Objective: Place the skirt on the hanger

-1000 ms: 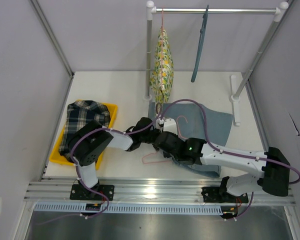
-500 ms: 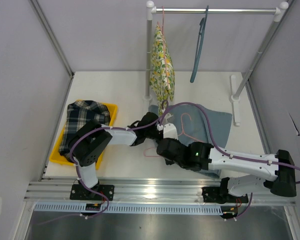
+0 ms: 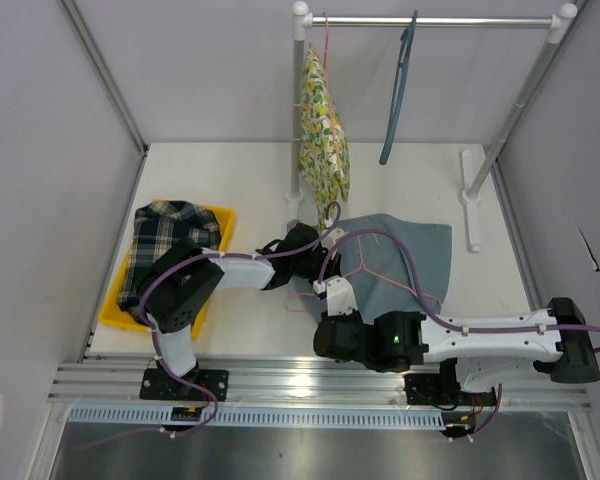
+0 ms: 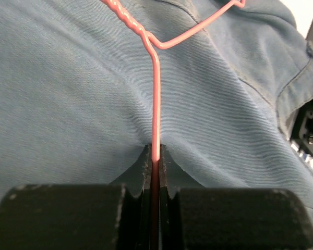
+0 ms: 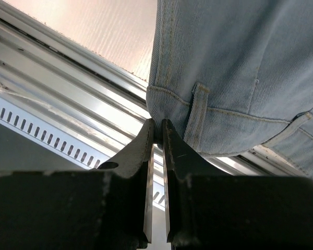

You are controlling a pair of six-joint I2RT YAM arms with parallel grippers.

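The lemon-print skirt hangs from the rack on one pink wire hanger. A second pink hanger lies across a blue denim garment on the table. My left gripper is shut on that hanger's straight wire, just below its twisted neck. My right gripper is shut on the hemmed edge of the denim garment beside a belt loop, holding it up over the near rails. In the top view the right gripper sits at the denim's near-left corner, close to the left gripper.
A yellow tray at the left holds a dark plaid shirt. A blue-grey hanger hangs on the rack rail. The rack's post and foot stand on the table. Metal rails run along the near edge.
My right arm has drawn back toward the near edge with the denim edge in it, reshaping the cloth. The pink hanger now lies over the denim. The left gripper barely shifted.
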